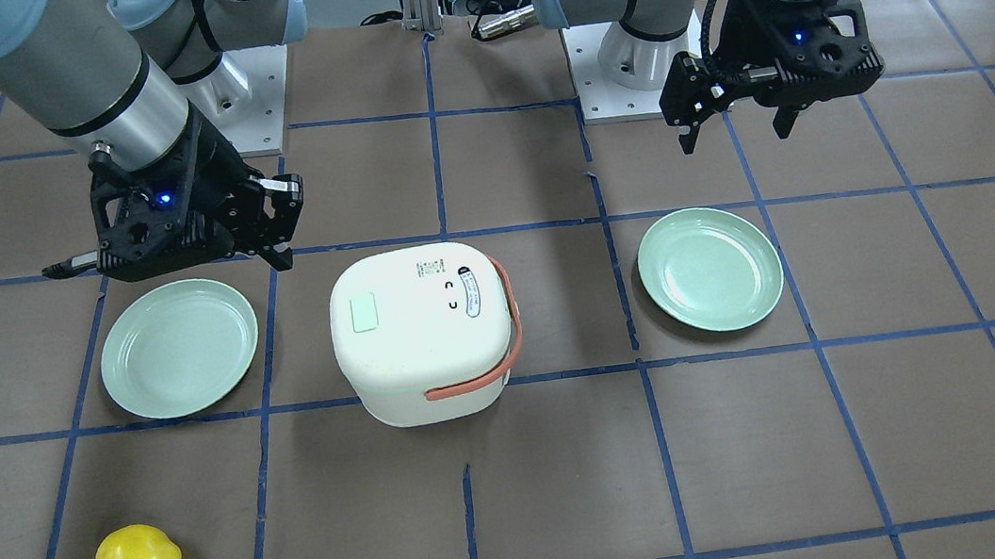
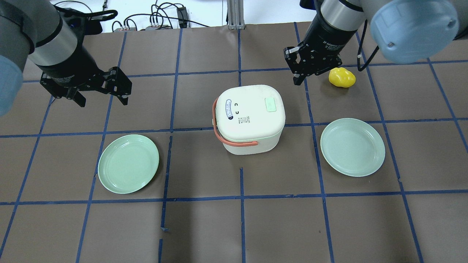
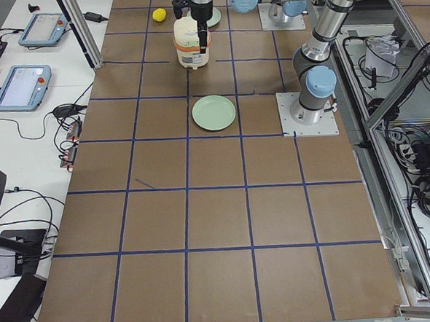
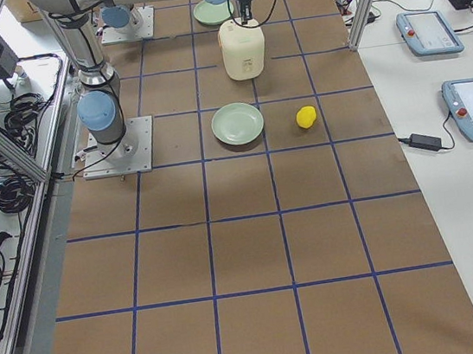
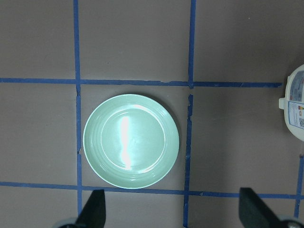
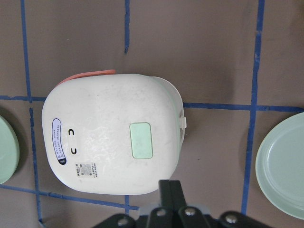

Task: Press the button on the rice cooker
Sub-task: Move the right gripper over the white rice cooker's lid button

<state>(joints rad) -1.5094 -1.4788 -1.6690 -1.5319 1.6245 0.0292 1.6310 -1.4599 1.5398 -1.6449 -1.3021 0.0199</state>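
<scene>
The white rice cooker stands mid-table with its lid closed and its salmon-orange strap handle lying to one side. A pale green rectangular button sits on the lid. The cooker also shows in the front view and the right wrist view, with the button toward one side of the lid. My right gripper is shut and empty, raised beside the cooker's far right corner; its fingertips hang by the lid's edge. My left gripper is open and empty, far left of the cooker.
Two pale green plates lie on either side of the cooker, one on the left and one on the right. The left plate lies below my left gripper. A yellow fruit-like object lies beside my right gripper.
</scene>
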